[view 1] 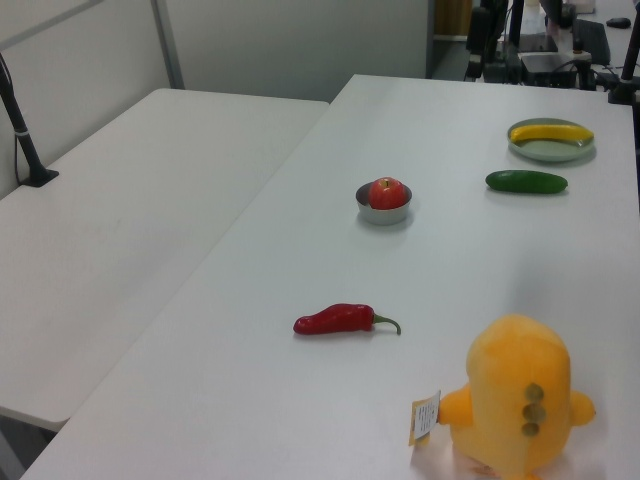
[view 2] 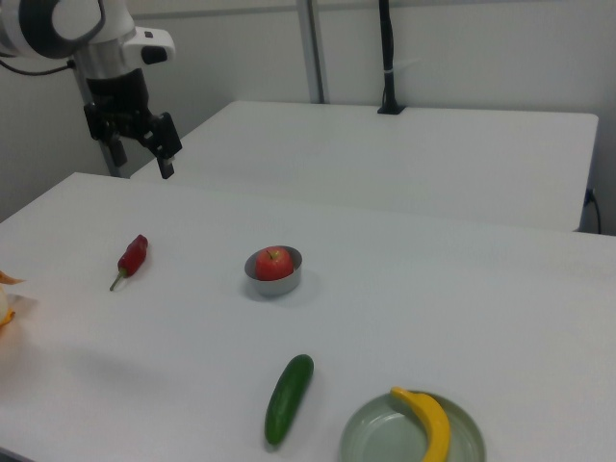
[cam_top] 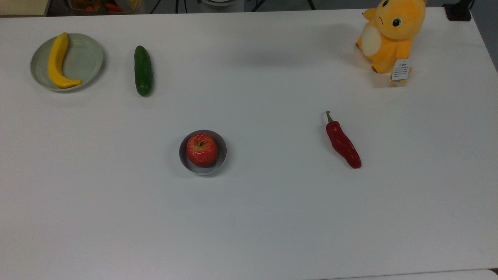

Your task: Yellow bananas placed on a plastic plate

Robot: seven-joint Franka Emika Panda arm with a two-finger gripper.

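A: Start with the top view. Where do you find the banana?

B: The yellow banana [cam_top: 56, 62] lies inside the plastic plate [cam_top: 85, 58], along the top view's left half of the dish, its upper tip over the rim. You see the plate at the top view's far left of the white table [cam_top: 249, 217]. Just beside it, toward the top view's right, lies the dark green cucumber [cam_top: 143, 70], apart from the plate. Near the middle a red apple [cam_top: 202, 149] sits in a small grey bowl [cam_top: 220, 144]. The red chili pepper [cam_top: 343, 141] lies well apart on the top view's right, and an orange plush toy [cam_top: 390, 34] sits at the far right corner.

A: And the left view?

B: You look past the plush toy's back. The banana rests across the plate at the far end, with the cucumber just in front of it, the bowl with the apple in the middle, and the pepper nearer the camera.

A: The right view, and the tool?

B: The gripper [view 2: 141, 148] hangs high above the table's near side, at the right view's upper left, well apart from everything. Its two fingers are spread and hold nothing. You find the plate with the banana at the bottom edge.
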